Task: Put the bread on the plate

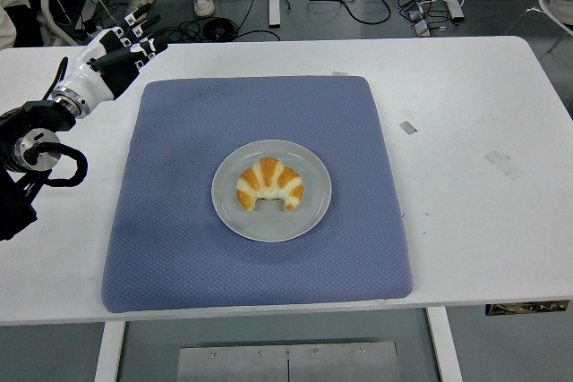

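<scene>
We see the crescent-shaped bread point(269, 184) already sitting on the round, smooth grey plate point(309, 218), on a dimpled blue mat point(179, 221), well off to the right of our left hand point(115, 53), whose fingers are loosely spread, holding nothing.

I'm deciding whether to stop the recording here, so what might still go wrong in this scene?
Little, it seems. The croissant already lies whole on the gray plate, mid blue mat. Main risk: the left hand, fingers spread and empty above the table's far left corner, might catch the mat's edge on a low sweep and shift the plate. The soft mat could also let a nudged plate tip.
</scene>
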Motion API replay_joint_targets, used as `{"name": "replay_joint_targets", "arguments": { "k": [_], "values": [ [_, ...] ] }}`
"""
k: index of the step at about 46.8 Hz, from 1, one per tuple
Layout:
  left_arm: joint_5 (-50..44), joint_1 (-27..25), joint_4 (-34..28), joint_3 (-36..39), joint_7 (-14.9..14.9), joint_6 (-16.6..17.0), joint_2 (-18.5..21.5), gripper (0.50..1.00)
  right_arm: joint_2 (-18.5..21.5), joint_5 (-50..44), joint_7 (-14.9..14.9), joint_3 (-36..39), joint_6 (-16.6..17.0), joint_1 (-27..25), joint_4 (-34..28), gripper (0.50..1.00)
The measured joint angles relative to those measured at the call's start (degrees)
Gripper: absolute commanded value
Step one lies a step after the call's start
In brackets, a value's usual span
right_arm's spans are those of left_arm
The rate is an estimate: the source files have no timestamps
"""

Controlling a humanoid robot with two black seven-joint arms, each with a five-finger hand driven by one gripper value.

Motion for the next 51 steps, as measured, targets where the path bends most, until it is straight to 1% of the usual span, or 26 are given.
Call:
{"name": "replay_joint_targets", "arguments": {
  "k": [6,12,27,51],
  "values": [
    [0.0,0.0,0.95,0.09,0.01,-1.37,-0.46,0.978,0.01,0.0,-0.01,0.0,0.0,-0.01,-0.03,1.0],
    [0.0,-0.01,1.29,0.08,0.02,-1.85,-0.48,0.978,0.01,0.0,0.0,0.0,-0.05,-0.02,-0.13,1.0],
    [0.0,-0.32,1.41,0.08,0.02,-2.44,-0.26,0.978,0.01,0.0,0.0,-0.03,-0.14,0.25,0.12,1.0],
    [0.4,0.25,1.39,0.29,-0.03,-2.37,-0.74,0.978,0.01,0.0,0.0,-0.06,-0.4,0.78,-0.38,1.0]
  ]
}}
